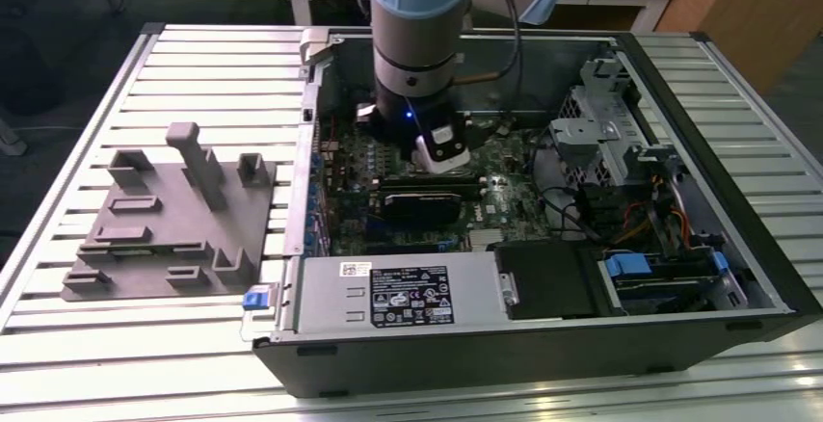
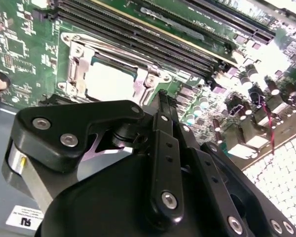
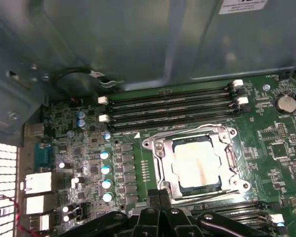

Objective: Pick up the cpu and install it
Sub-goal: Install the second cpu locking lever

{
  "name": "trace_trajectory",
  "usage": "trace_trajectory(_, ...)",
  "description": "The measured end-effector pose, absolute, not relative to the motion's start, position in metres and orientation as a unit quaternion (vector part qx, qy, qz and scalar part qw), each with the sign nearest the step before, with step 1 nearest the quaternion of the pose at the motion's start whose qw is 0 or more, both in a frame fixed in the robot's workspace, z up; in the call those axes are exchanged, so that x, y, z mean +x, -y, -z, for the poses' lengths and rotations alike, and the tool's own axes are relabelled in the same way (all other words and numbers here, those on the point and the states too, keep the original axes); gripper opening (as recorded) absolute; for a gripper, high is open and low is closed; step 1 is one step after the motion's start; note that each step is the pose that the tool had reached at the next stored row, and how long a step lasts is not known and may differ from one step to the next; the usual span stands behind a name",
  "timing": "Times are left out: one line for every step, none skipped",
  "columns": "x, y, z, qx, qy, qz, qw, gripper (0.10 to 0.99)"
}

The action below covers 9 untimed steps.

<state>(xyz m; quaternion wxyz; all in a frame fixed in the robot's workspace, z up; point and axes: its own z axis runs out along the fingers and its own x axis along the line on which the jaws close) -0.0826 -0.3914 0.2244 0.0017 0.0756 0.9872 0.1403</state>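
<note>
Your gripper (image 3: 159, 193) hangs low inside the open computer case (image 1: 720, 249), its fingers (image 2: 164, 106) pressed together with nothing between them. You'll find the cpu (image 3: 196, 162) already seated in the motherboard's metal socket frame (image 3: 158, 148), silvery top up, just beyond the fingertips. In the exterior view, the gray plastic fixture (image 1: 168, 220) lies at nine o'clock from the case, close by on the slatted table (image 1: 77, 345).

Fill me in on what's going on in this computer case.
A robot arm reaches down into the open computer case, its end effector just above the motherboard. The cpu already lies in its socket, framed by the metal bracket. The end effector's fingers are together and hold nothing. The gray fixture sits on the table beside the case.
</note>
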Motion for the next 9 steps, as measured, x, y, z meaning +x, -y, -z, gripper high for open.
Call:
trace_trajectory(-0.081,0.391,-0.224,0.078,-0.987,-0.138,0.002,0.106)
trace_trajectory(-0.08,0.391,-0.224,0.08,-0.988,-0.135,0.003,0.106)
trace_trajectory(-0.079,0.39,-0.224,0.081,-0.988,-0.131,0.003,0.106)
trace_trajectory(-0.078,0.39,-0.224,0.083,-0.988,-0.128,0.004,0.106)
trace_trajectory(-0.077,0.389,-0.224,0.085,-0.988,-0.125,0.004,0.106)
trace_trajectory(-0.075,0.389,-0.224,0.087,-0.989,-0.123,0.005,0.106)
trace_trajectory(-0.073,0.388,-0.224,0.088,-0.989,-0.121,0.005,0.106)
trace_trajectory(-0.071,0.388,-0.224,0.089,-0.989,-0.119,0.005,0.106)
trace_trajectory(-0.069,0.388,-0.224,0.09,-0.989,-0.118,0.005,0.106)
